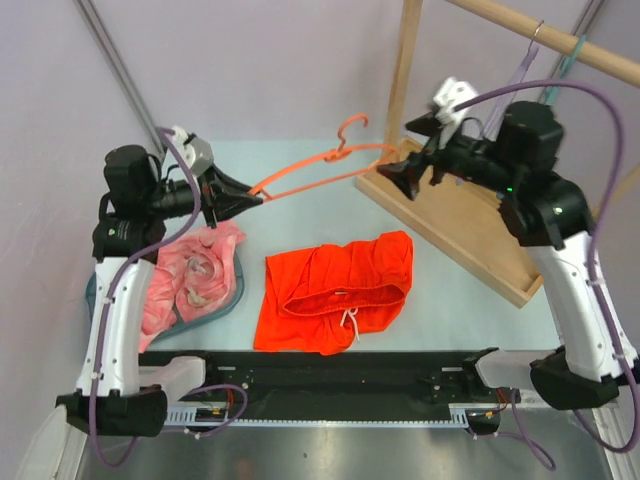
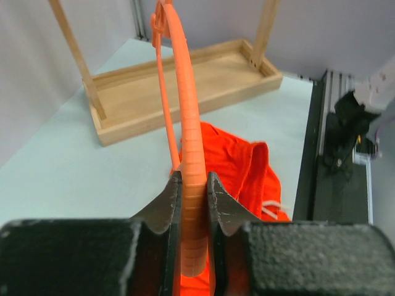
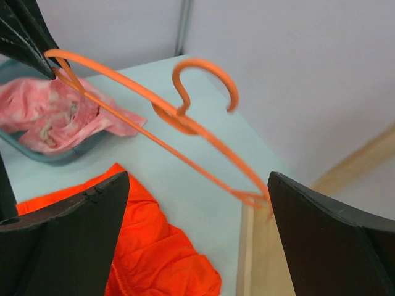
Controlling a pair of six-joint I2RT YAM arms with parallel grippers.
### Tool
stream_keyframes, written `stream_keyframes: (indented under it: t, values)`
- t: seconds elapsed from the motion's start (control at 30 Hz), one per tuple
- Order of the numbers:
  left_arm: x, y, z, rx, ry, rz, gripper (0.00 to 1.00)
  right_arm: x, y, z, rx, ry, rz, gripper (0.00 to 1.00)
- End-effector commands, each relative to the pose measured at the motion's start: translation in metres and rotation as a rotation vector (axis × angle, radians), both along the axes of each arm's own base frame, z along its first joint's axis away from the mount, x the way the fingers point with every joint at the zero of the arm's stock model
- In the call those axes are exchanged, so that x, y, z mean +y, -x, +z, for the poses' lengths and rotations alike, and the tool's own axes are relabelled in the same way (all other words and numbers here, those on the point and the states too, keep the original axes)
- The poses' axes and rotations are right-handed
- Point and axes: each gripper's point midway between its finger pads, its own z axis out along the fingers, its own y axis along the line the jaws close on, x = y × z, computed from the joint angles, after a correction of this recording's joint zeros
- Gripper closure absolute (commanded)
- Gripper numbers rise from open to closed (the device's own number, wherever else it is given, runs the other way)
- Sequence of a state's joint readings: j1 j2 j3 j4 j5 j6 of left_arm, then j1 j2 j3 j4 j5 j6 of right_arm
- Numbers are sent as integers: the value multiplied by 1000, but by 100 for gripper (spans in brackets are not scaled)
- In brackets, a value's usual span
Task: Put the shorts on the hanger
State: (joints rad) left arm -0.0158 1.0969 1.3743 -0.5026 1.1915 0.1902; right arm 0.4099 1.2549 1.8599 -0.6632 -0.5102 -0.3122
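Your left gripper [image 2: 193, 182] holds the hanger [image 1: 320, 165] aloft; the shorts [image 1: 335, 290] lie on the table [image 1: 450, 300].
The left gripper is clamped on one end of the hanger; your right gripper [image 1: 400, 150] stands spread wide near the other end, not touching it; the shorts rest flat below, right of the pink garment [image 1: 195, 270].

Hanger [image 1: 310, 170] hangs in the air from the left gripper [image 1: 250, 198] across to the rack post [image 1: 405, 70], a bar over the back of the worktop [image 1: 300, 225], bare surface below it. Shorts [image 1: 335, 290] lie flat mid-worktop, open from above. On the left, the pink garment [image 1: 195, 270] in its basin [image 1: 228, 303] crowds in. On the right, the wooden rack base [image 1: 470, 230] blocks, with a bare strip between it and the shorts. The hanger's far end sits inside the wide-spread right gripper [image 3: 197, 182].
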Motion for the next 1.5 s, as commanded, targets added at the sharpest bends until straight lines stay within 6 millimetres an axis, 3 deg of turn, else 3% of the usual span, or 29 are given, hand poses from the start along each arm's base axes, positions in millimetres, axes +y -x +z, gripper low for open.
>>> stream_keyframes:
  t: [0.0,0.1,0.3,0.43,0.67,0.97,1.07,1.1,1.23,1.27,1.3,1.33,1.37,1.4,1.47]
  values:
    - [3,45,-34,-15,-89,-106,100,30,-2,-14,-150,168,81,0]
    - [12,53,-53,-33,-150,-79,100,38,2,-29,-152,226,124,0]
    - [13,67,-74,-41,-179,-114,100,28,13,-57,-144,290,153,3]
    - [9,69,-77,-65,-155,-169,100,39,30,-85,-124,341,251,9]
    - [4,72,-85,-120,-122,-254,100,53,40,-106,-81,357,327,19]
    - [2,64,-93,-123,-109,-286,100,66,53,-126,-44,394,424,58]
    - [2,59,-95,-119,-107,-287,97,67,55,-130,-48,416,440,84]
    - [3,58,-96,-112,-108,-284,97,66,51,-131,-55,431,428,100]
    - [6,44,-103,-103,-139,-251,63,59,48,-130,-98,492,417,100]
    - [9,41,-113,-93,-177,-225,57,56,45,-128,-105,516,403,100]
    - [12,38,-118,-90,-197,-207,45,49,48,-135,-86,559,413,100]
    - [15,32,-122,-112,-221,-183,24,47,47,-139,-73,590,418,100]
    - [18,29,-129,-119,-250,-161,22,43,49,-127,-96,600,412,100]
    - [23,29,-144,-106,-286,-132,21,34,56,-136,-56,660,416,100]
    - [28,28,-163,-101,-319,-108,20,30,59,-130,-89,727,418,100]
